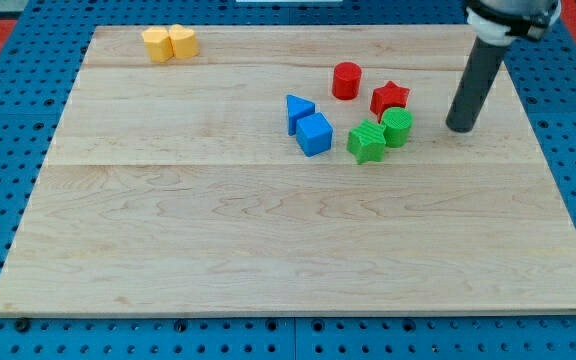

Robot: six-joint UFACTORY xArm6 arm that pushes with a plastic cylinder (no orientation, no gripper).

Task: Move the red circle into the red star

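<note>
The red circle (346, 80) stands on the wooden board (218, 230) in the upper right part of the view. The red star (389, 98) lies just to its right and a little lower, with a small gap between them. My tip (459, 127) rests on the board to the right of the red star, well apart from it and from the red circle. The rod rises from the tip toward the view's top right.
A green circle (397, 127) and a green star (367, 142) sit touching just below the red star. A blue triangle (298, 109) and a blue cube (315, 134) lie left of them. Two yellow blocks (169, 43) sit at the top left.
</note>
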